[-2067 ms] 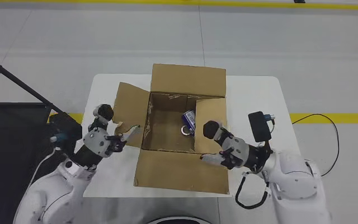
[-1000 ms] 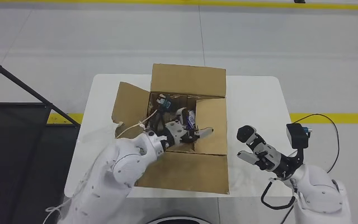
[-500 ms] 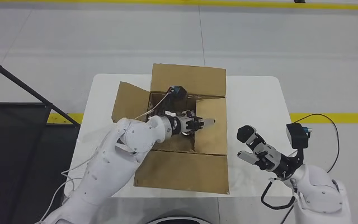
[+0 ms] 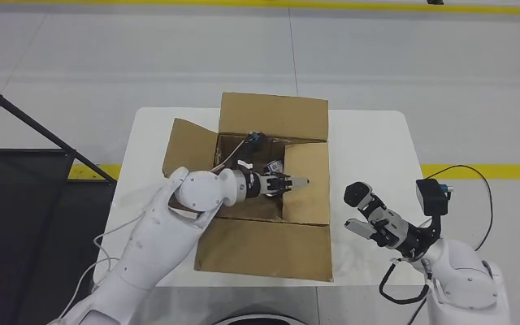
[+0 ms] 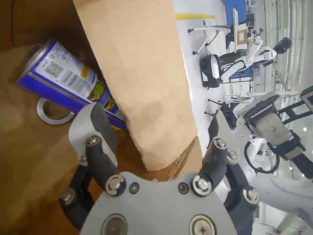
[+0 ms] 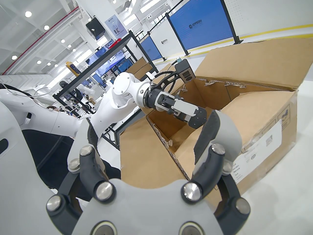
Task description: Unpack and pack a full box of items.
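While the blue can (image 5: 66, 74) lay inside the box (image 4: 264, 248), not yet unpacked, the left pincer (image 5: 157, 118) stood spread astride its right flap (image 5: 137, 62); the right pincer (image 4: 353, 213) hung spread above the desk (image 4: 366, 138).

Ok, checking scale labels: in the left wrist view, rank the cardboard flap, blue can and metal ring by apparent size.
1. cardboard flap, largest
2. blue can, though the flap hides part
3. metal ring, smallest

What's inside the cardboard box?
A blue can on its side, a metal ring by it, and the open left gripper straddling the inward-folded flap. That flap hides the can's far end and the floor beneath.
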Controlling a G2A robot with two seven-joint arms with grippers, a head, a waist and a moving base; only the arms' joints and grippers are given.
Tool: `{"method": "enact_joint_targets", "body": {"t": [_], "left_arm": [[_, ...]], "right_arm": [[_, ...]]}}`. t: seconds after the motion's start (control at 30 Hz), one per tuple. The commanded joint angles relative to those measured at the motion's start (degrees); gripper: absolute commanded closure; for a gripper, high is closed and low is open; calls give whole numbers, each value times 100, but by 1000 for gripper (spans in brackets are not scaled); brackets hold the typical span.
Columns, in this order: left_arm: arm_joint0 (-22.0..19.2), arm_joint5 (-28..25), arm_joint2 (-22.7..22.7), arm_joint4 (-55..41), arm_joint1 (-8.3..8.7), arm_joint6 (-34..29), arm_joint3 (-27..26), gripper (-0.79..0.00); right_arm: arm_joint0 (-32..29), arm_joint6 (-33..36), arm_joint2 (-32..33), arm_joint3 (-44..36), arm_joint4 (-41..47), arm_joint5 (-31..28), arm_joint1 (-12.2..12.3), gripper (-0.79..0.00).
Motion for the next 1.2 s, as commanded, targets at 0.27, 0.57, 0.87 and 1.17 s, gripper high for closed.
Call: {"method": "enact_joint_targets", "body": {"t": [0.27,0.57,0.87,1.17], "left_arm": [[-31,-269,206,-481,-76,245,412,-785],[18,-489,280,-836,-125,513,569,-785],[116,-559,124,-995,-89,478,324,-785],[112,-500,-58,-1045,-49,498,-345,-785]], "right_arm": [[0,0,0,0,0,0,0,-785],[0,0,0,0,0,0,0,-785],[-97,-323,21,-134,-61,30,33,-785],[-289,-607,262,-252,51,-88,120,-785]]}}
